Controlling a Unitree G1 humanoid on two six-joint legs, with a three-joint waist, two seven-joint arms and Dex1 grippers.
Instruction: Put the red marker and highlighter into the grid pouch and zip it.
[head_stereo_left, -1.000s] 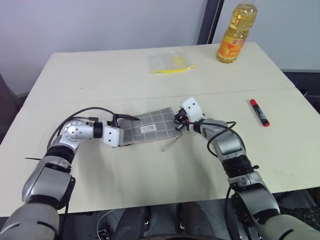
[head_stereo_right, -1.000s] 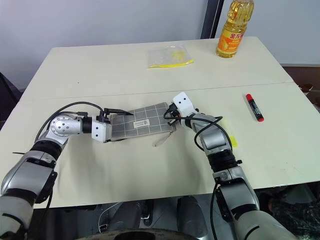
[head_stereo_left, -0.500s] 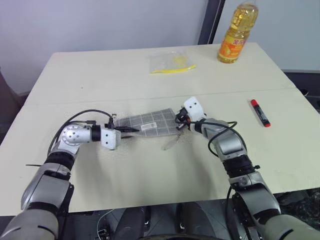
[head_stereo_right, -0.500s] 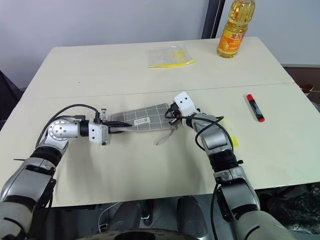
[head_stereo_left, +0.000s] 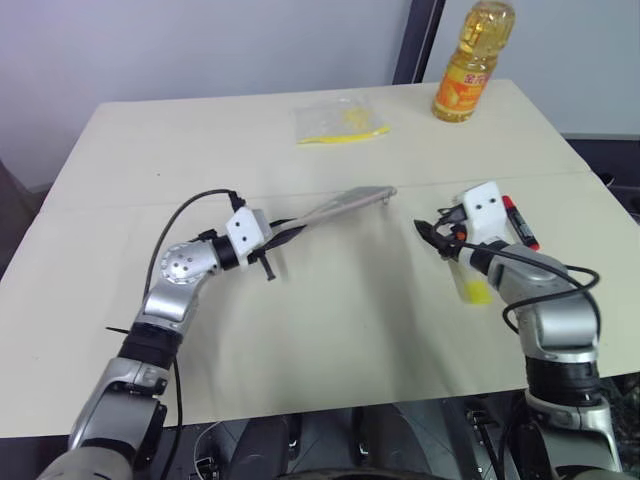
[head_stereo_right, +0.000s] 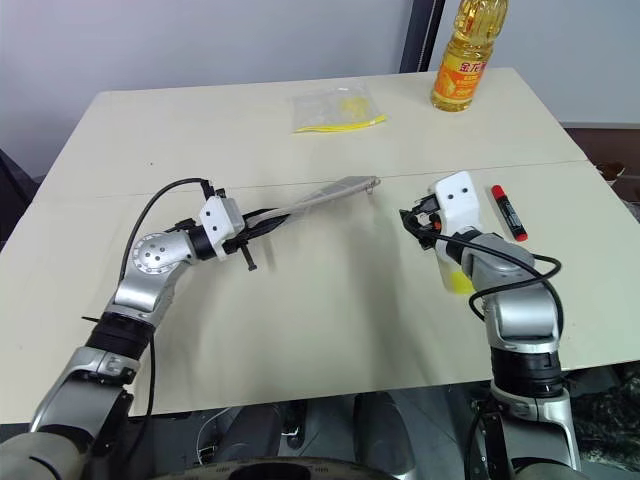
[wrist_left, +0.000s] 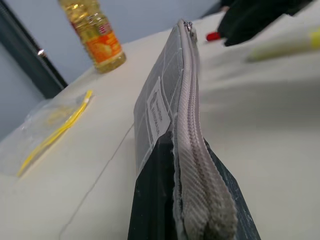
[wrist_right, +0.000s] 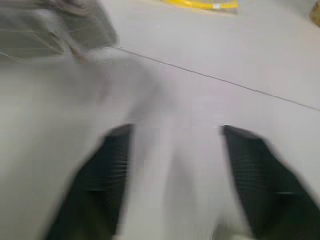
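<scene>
1. Cream tabletop (head_stereo_left: 330, 330) under a pale wall fills the left eye view, with a cooking-oil bottle (head_stereo_left: 464, 62) at its far right corner and a clear plastic bag (head_stereo_left: 340, 122) with a yellow strip far of centre. The left gripper (head_stereo_left: 288, 233) has its fingers clamped on the near-left end of the grid pouch (head_stereo_left: 345, 206), which hangs in the air edge-on, its long axis running from that grip up toward the far right.

2. On the right side, the right gripper (head_stereo_left: 432, 232) hovers above the tabletop with nothing between its spread fingers. The highlighter (head_stereo_left: 469, 284) lies just beside and near of it, long axis running near to far. The red marker (head_stereo_left: 519, 224) lies just right of that gripper, red cap pointing far.

3. Right eye view gives the same layout: pouch raised left of centre, both pens on the right, well apart from the pouch.

4. Left wrist view looks along the pouch's zipper (wrist_left: 192, 140), which faces up and appears closed along its length; the small white label (wrist_left: 157, 112) sits on the side wall.

5. Right wrist view is smeared, but two black fingers (wrist_right: 102, 185) stand wide apart over bare tabletop.

6. Judgement: the pouch likely needs opening first. Keep the left grip firm and the zipper edge upward, pull the slider along the pouch's long axis, then feed each pen in lengthwise.
</scene>
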